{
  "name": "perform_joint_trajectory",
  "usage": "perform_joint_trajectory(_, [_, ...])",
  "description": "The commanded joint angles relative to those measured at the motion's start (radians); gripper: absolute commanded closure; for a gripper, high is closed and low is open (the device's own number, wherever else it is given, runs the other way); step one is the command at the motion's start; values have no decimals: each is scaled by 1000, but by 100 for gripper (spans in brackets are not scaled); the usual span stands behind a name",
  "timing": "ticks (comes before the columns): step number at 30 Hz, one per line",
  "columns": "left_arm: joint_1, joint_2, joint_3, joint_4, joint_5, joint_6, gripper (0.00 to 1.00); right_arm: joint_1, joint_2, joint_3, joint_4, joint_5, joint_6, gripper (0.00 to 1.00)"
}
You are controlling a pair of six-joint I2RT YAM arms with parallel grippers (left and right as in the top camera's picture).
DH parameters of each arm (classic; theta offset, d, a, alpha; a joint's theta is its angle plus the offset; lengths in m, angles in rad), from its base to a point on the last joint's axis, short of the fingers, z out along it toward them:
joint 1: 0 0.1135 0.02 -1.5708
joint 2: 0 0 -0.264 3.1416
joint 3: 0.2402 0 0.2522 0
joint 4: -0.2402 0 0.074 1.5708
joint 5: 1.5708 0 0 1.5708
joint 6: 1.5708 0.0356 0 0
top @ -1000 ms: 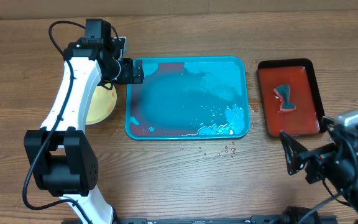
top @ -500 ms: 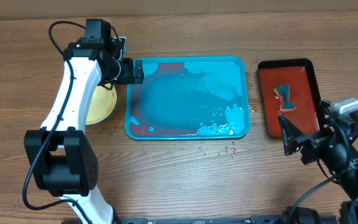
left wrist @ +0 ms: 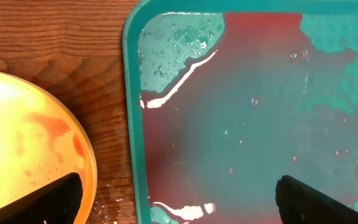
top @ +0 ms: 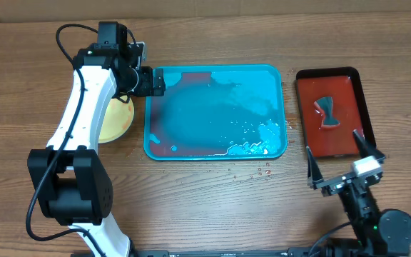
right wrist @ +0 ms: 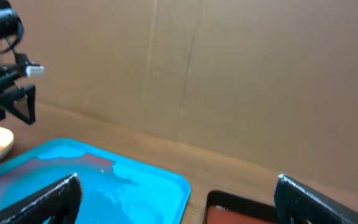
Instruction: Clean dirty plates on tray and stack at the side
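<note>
The turquoise tray (top: 216, 111) lies mid-table holding reddish water and foam, with no plate on it. A pale yellow plate (top: 114, 118) with orange-red smears rests on the wood just left of the tray, partly under my left arm. I cannot tell whether others lie beneath it. My left gripper (top: 155, 82) hovers open over the tray's far-left corner. In the left wrist view one finger is above the plate (left wrist: 23, 143) and the other above the tray (left wrist: 132, 124). My right gripper (top: 340, 163) stands open and empty near the front right, facing the tray (right wrist: 104, 180).
A red tray with a black rim (top: 359, 78) sits at the far right with a small grey-blue object (top: 327, 113) lying in it. Water drops (top: 252, 173) dot the wood in front of the turquoise tray. A cardboard wall (right wrist: 229, 74) closes the back.
My right arm has come down lower beside the red tray and turned, still open. The left arm and the plate have not moved.
</note>
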Motion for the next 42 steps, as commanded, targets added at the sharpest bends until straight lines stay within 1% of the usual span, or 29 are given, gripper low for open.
perform_joint_trajectory(1, [-2,-12,19,1,8,11,0,8,-56,-86,58,31,1,0])
perform_joint_trajectory(7, [-2,-12,19,1,8,11,0,10,-89,-187,137,76,1,0])
perform_joint_trajectory(15, [-2,-12,19,1,8,11,0,10,-89,-273,155,115,5,0])
perform_joint_trajectory(20, [-2,-12,19,1,8,11,0,10,-89,-271,98,130,17,0])
perform_joint_trajectory(24, [-2,-12,19,1,8,11,0,10,-89,-271,95,144,42,0])
perform_joint_trajectory(27, [-2,-12,19,1,8,11,0,10,-89,-271,97,142,95,0])
perform_joint_trajectory(42, [-2,-12,18,1,8,11,0,10,-89,-271,97,142,94,0])
